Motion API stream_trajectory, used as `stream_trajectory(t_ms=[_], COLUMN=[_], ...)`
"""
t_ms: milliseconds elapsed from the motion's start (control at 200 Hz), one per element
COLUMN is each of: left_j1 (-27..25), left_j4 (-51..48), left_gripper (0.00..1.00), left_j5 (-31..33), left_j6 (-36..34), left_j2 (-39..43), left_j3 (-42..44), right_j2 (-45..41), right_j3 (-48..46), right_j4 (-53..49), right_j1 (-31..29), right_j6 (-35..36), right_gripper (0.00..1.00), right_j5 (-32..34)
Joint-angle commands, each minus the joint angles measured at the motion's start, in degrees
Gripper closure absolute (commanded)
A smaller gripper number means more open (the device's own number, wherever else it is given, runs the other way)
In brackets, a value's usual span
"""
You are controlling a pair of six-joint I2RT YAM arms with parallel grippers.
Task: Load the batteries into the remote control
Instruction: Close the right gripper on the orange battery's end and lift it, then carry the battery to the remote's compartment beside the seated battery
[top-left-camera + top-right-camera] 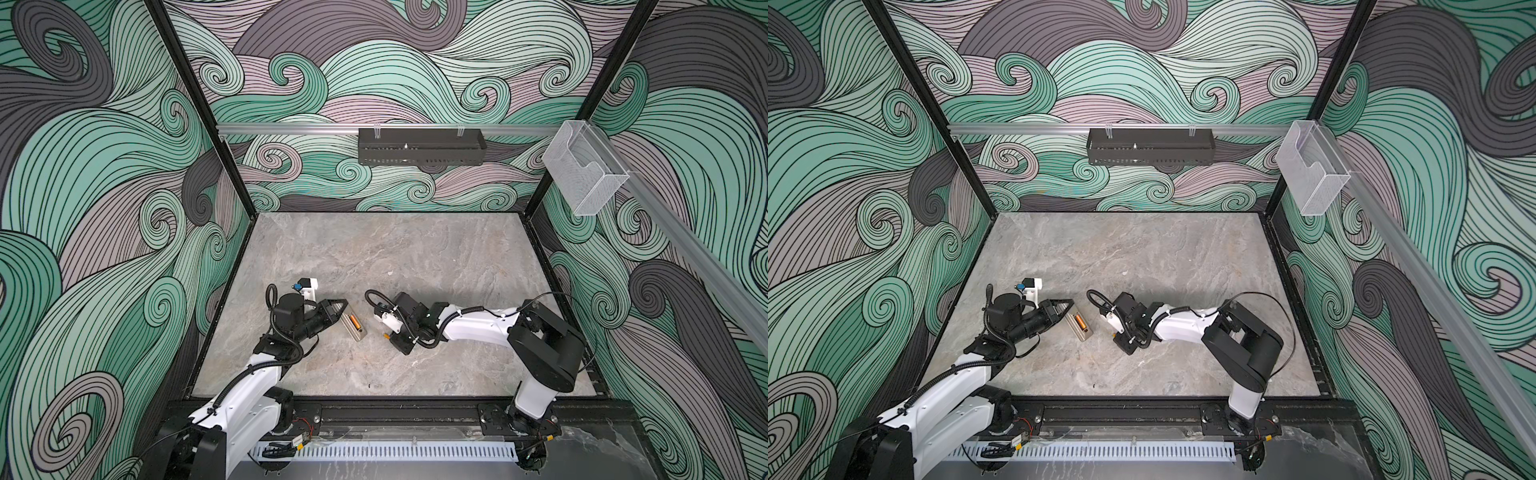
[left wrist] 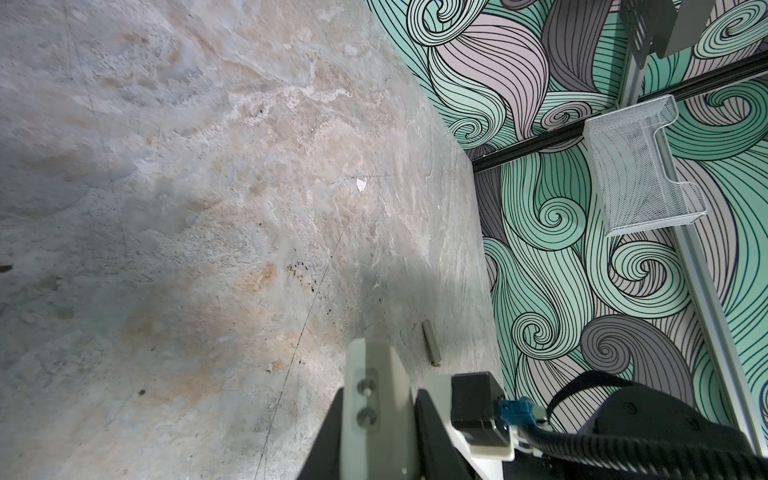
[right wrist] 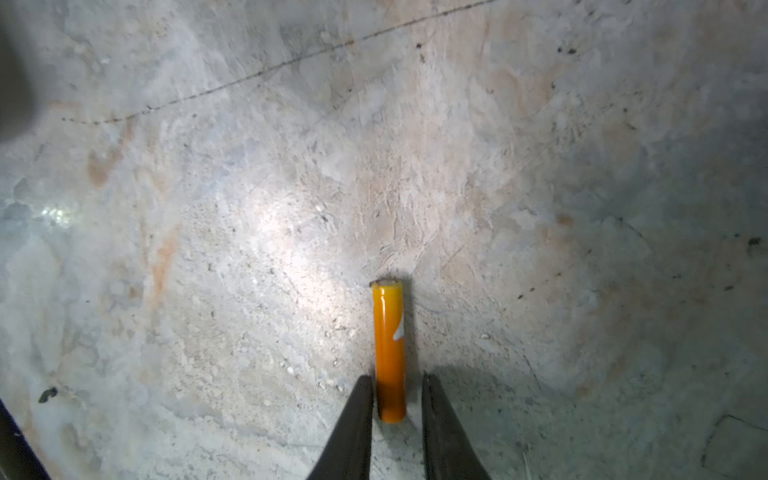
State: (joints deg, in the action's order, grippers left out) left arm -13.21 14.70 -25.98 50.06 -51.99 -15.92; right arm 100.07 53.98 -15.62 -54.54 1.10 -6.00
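The battery (image 3: 389,353) is at the lower centre of the right wrist view. It lies flat on the desk (image 3: 208,187), lengthwise between the 2 fingers of the right gripper (image 3: 395,377). I judge it light, rigid and glossy, so it can roll or slip out of a pinch. The good place to hold it is across its round middle, not at the silvery ends.

The fingers stand only a little apart around its near end. 1 touches the orange side and the other leaves a thin gap, so as far as I can see it is not clamped.

The second battery (image 1: 354,321) sits in the open back of the remote control (image 1: 359,333), which lies slanted at the lower left of centre in both top views. The remote looks light too and may slide when pushed. The left gripper (image 1: 340,308) is closed, with its tip at the upper end of the remote. I cannot tell if it pinches anything.

Between the 2 grippers there is a short strip of bare desk, and the upper half of the desk offers open room. The black frame edges are well apart.
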Motion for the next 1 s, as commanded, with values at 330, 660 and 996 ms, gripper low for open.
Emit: stream_trajectory(t_ms=[330,660,996], left_j1=[0.4,0.4,0.4], left_j4=[2.1,3.6,7.2], left_gripper=[1.00,1.00,1.00], left_j5=[-0.6,-0.7,-1.5], left_j6=[0.6,0.9,1.5], left_j2=[0.3,-0.4,-0.2], left_j3=[0.2,0.5,1.3], right_j2=[-0.7,-7.1,-13.5], right_j3=[-0.2,-3.3,-0.9], right_j4=[-1.8,1.9,-1.4], right_j1=[-0.5,-1.3,-1.4], right_j6=[0.7,1.5,-1.4], right_gripper=[0.84,0.94,0.97], right_j5=[1.2,-0.2,-2.0])
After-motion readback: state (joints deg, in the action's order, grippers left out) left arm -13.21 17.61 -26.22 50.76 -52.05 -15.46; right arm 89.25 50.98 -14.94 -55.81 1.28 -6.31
